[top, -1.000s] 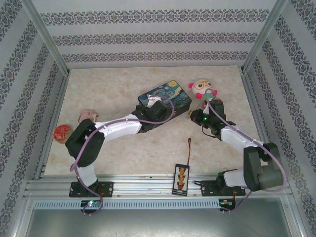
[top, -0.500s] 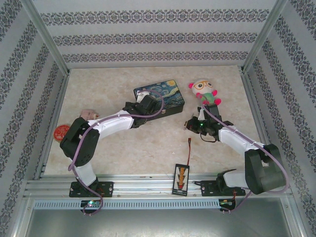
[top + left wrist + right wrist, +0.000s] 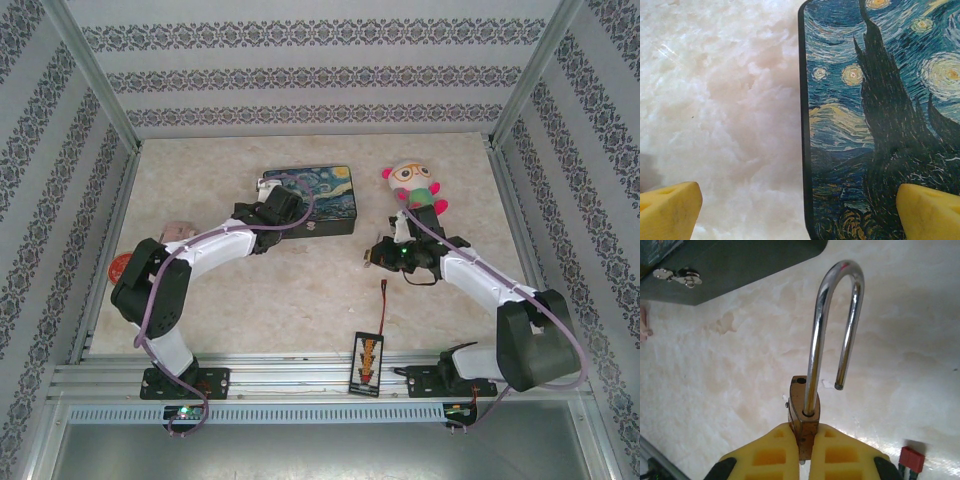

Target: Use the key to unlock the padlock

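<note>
right hand (image 3: 805, 442) clamped on brass padlock (image 3: 801, 412), shackle (image 3: 836, 310) open beyond fingertips | left hand (image 3: 800, 207) apart, straddling Starry Night box (image 3: 880, 125) edge

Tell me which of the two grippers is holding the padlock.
The right gripper: it pinches the brass padlock by its body, with the shackle open. The left gripper hangs open over the edge of the painted box, holding nothing.

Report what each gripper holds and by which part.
Right gripper: the tiny brass padlock, pinched by its body; its silvery shackle stands open. Left gripper: nothing, open above the edge of the painted starry-night box.
</note>
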{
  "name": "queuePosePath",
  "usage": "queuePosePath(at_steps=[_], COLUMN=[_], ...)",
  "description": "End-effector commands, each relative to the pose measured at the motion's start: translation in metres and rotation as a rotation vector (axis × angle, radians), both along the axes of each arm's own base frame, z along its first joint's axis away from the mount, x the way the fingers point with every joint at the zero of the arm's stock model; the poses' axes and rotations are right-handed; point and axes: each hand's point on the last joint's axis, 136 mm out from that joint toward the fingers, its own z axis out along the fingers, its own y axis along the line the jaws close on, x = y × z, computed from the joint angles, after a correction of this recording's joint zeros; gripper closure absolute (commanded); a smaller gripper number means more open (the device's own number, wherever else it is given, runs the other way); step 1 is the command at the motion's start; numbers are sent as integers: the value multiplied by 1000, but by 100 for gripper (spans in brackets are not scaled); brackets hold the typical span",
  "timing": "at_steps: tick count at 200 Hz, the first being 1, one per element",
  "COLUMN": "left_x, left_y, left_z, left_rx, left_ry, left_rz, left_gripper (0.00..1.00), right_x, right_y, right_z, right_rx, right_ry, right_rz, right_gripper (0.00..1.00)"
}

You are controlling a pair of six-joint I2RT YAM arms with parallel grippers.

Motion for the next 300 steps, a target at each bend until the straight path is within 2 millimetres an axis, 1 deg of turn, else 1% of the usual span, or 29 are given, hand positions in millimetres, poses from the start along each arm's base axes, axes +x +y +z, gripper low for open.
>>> queuePosePath(at_steps=[1, 27, 72, 98, 138, 172, 200, 214, 246, 280, 300], left_x=[-15, -13, -14, -21, -40, -60, -75, -81, -88, -92, -93], left_y=[31, 36, 31, 27, 26, 35, 44, 48, 53, 57, 59], left_z=[-9, -4, 19, 35, 55, 61, 62, 63, 64, 66, 69], left_rx=[135, 134, 59, -21, -155, -232, -265, -281, -315, -324, -318], left_ry=[82, 79, 29, -9, -74, -117, -144, -159, -188, -202, -205], left_rz=[28, 37, 28, 16, 11, 29, 50, 62, 80, 91, 95], left_gripper=[1, 1, 1, 1, 1, 1, 1, 1, 1, 1, 1], right_x=[-8, -11, -9, -5, 12, 25, 24, 22, 20, 22, 25], right_y=[14, 15, 14, 19, 19, 20, 16, 14, 9, -4, -12], right_z=[8, 3, -8, -13, -21, -28, -38, -42, -55, -67, -70], right_rx=[30, 11, -13, 6, 1, 22, 2, 3, -1, -69, -102], right_ry=[25, 66, 135, 156, 167, 192, 247, 274, 321, 343, 349], right_rz=[111, 164, 216, 242, 252, 273, 302, 309, 294, 264, 239], right_gripper=[92, 92, 92, 92, 92, 89, 84, 84, 80, 76, 70])
